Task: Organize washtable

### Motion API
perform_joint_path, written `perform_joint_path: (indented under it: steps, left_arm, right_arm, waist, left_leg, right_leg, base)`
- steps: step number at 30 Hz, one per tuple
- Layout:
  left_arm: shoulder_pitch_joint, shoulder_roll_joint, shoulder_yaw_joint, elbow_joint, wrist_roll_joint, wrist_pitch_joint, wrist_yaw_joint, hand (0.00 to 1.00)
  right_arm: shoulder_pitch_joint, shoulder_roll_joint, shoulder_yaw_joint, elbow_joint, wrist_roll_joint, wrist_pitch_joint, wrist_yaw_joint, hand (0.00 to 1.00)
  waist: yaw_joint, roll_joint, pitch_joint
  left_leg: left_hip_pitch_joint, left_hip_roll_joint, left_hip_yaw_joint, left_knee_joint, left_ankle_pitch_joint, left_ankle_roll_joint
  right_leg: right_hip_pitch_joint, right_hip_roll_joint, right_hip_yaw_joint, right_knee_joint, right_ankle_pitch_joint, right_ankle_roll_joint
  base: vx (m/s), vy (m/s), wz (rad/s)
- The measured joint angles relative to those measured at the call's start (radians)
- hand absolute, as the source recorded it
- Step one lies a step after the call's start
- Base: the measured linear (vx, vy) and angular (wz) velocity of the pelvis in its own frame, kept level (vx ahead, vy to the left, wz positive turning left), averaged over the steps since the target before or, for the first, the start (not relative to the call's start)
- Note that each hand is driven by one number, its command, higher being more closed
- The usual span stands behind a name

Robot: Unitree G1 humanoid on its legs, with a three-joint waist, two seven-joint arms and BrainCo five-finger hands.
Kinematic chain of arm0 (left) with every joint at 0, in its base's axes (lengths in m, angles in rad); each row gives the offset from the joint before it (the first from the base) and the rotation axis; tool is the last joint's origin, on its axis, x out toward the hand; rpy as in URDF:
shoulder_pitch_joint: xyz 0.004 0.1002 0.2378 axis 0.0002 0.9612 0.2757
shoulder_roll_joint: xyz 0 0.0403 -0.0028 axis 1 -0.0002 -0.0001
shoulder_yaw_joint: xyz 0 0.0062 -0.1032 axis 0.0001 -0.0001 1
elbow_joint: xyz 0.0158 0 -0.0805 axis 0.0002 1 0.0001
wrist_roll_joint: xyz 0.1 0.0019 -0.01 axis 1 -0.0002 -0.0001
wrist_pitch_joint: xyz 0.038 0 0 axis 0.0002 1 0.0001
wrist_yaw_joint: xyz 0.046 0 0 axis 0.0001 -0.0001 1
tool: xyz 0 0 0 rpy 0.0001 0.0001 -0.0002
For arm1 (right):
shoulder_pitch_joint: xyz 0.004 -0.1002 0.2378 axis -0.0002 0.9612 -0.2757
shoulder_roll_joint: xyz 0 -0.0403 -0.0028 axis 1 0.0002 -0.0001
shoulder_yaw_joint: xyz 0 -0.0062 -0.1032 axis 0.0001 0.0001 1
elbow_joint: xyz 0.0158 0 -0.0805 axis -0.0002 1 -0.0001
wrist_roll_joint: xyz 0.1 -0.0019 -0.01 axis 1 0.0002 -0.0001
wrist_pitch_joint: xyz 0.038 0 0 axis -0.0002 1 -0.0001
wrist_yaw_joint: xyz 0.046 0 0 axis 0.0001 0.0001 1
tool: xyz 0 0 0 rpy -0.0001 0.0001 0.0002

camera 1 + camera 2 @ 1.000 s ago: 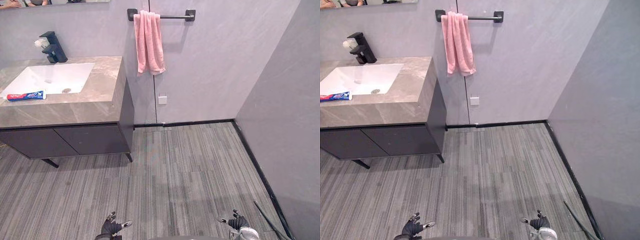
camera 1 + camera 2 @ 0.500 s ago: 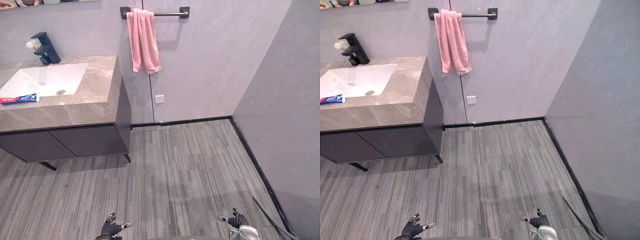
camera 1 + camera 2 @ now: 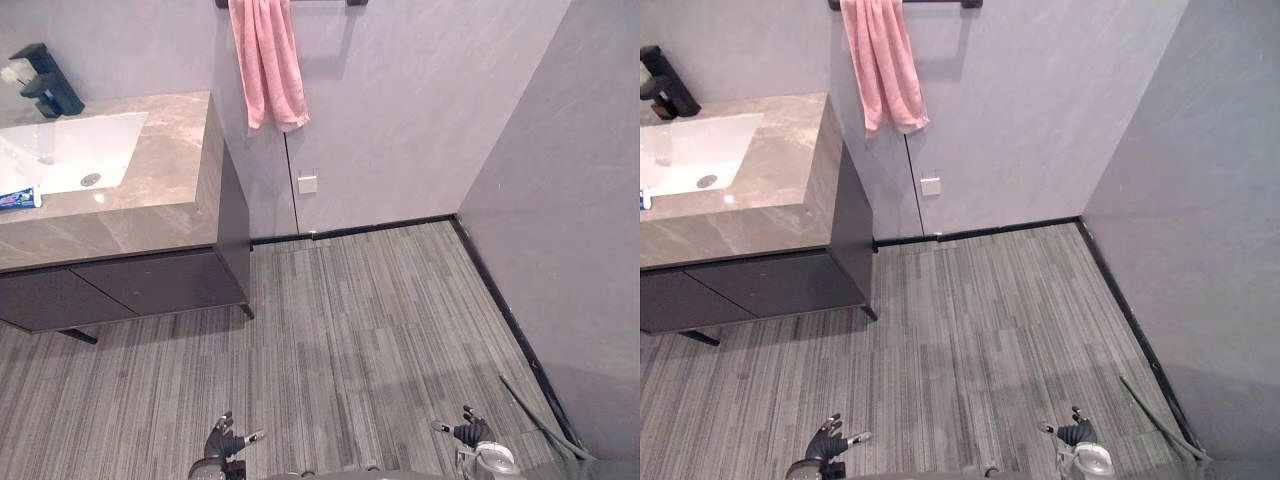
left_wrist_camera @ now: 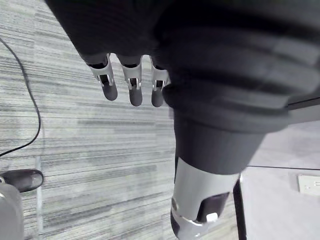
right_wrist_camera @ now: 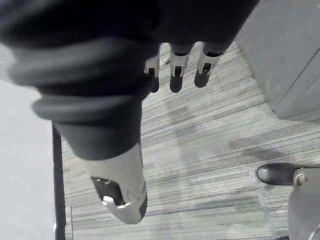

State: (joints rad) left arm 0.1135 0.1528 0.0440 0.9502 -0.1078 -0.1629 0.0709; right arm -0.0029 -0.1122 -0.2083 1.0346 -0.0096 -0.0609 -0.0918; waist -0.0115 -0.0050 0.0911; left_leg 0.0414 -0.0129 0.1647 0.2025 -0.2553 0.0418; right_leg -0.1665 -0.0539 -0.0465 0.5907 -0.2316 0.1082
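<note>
Soft, even indoor light, fairly bright, with no hard shadows. The white sink (image 3: 70, 150) is the brightest patch, and a small glint sits on the polished counter (image 3: 165, 170) beside the drain. The towel (image 3: 265, 65) throws a faint shadow on the back wall (image 3: 420, 100) to its right. The side wall (image 3: 580, 250) is dimmer. The floor (image 3: 370, 330) darkens under the counter.

The toothpaste (image 3: 18, 198) lies on the washtable (image 3: 170, 170), towel (image 3: 265, 60) hanging to its right.
</note>
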Motion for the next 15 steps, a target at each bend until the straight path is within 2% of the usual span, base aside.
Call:
perform_joint_path:
  steps: [1,3,6,8,9,10,11,12,13,15]
  left_arm:
    - [-0.007,0.008,-0.004,0.0,0.0,0.0,0.001,0.0]
    - [-0.016,0.029,-0.007,-0.001,0.0,0.001,0.003,0.0]
    - [-0.021,0.036,-0.006,-0.002,0.0,0.001,0.005,0.0]
    - [-0.037,0.031,-0.006,-0.003,0.0,0.001,0.005,0.0]
    - [-0.048,0.029,-0.009,-0.003,-0.001,0.001,0.006,0.0]
    - [-0.052,0.032,-0.012,-0.003,-0.001,0.0,0.008,0.0]
    - [-0.053,0.033,-0.013,-0.003,0.0,0.0,0.009,0.0]
    - [-0.057,0.014,-0.011,0.004,-0.001,0.001,0.014,0.0]
    - [-0.067,0.007,-0.012,0.004,0.0,0.001,0.016,0.0]
    - [-0.094,0.0,-0.011,0.003,0.0,0.001,0.017,0.0]
  right_arm:
    - [-0.001,0.007,0.0,0.0,0.0,0.0,0.0,0.0]
    - [-0.002,0.02,0.006,0.002,0.0,0.001,0.003,0.0]
    - [-0.011,0.015,0.02,0.002,0.0,0.001,0.003,0.0]
    - [-0.02,0.004,0.028,0.001,0.0,0.001,0.003,0.0]
    - [-0.019,-0.002,0.032,0.001,0.0,0.001,0.003,0.0]
    - [-0.014,-0.006,0.036,0.0,0.0,0.001,0.002,0.0]
    - [-0.011,-0.007,0.04,-0.001,0.0,0.001,0.001,0.0]
    - [-0.015,-0.019,0.04,-0.001,0.001,0.002,0.0,0.0]
    - [-0.018,-0.016,0.04,-0.006,0.002,0.002,-0.001,0.0]
    - [-0.039,-0.015,0.04,-0.008,0.002,0.001,0.0,0.0]
  waist:
    - [0.001,-0.007,0.005]
    - [0.004,-0.007,0.029]
    - [-0.001,0.001,0.034]
    - [-0.006,0.024,0.049]
    - [-0.008,0.024,0.05]
    - [-0.018,0.004,0.046]
    - [-0.026,-0.008,0.048]
    - [-0.028,0.004,0.054]
    - [-0.033,0.009,0.053]
    - [-0.032,0.02,0.059]
  left_leg:
    - [0.011,-0.005,-0.003,0.002,-0.005,0.002]
    - [0.048,-0.004,-0.02,0.003,-0.031,0.01]
    - [0.082,0.026,-0.036,-0.021,-0.042,0.001]
    - [0.112,0.072,-0.054,-0.033,-0.053,-0.02]
    - [0.124,0.085,-0.063,-0.04,-0.047,-0.045]
    - [0.142,0.079,-0.077,-0.048,-0.044,-0.068]
    - [0.154,0.074,-0.086,-0.05,-0.052,-0.082]
    - [0.182,0.102,-0.1,-0.047,-0.061,-0.105]
    - [0.171,0.116,-0.11,-0.034,-0.036,-0.148]
    - [0.132,0.129,-0.119,0.042,-0.001,-0.19]
  right_leg:
    - [-0.022,-0.011,-0.009,0.055,-0.003,0.0]
    - [-0.074,-0.041,-0.079,0.161,-0.056,-0.017]
    - [-0.121,-0.035,-0.142,0.119,-0.083,-0.028]
    - [-0.167,0.0,-0.174,0.021,-0.074,-0.038]
    - [-0.197,0.018,-0.175,-0.055,-0.032,-0.061]
    - [-0.203,0.012,-0.165,-0.145,0.056,-0.083]
    - [-0.203,-0.001,-0.167,-0.165,0.128,-0.11]
    - [-0.204,0.004,-0.193,-0.103,0.117,-0.145]
    - [-0.203,0.007,-0.204,-0.094,0.081,-0.164]
    - [-0.178,0.022,-0.223,-0.115,0.057,-0.184]
  base:
    - [0.15,0.058,0.18]
    - [0.19,-0.001,0.15]
    - [0.23,-0.054,0.15]
    - [0.3,-0.127,0.18]
    - [0.45,-0.193,0.33]
    - [0.41,-0.181,0.39]
    - [0.53,-0.249,0.39]
    - [0.46,-0.254,0.34]
    - [0.45,-0.264,0.24]
    - [0.39,-0.237,0.18]
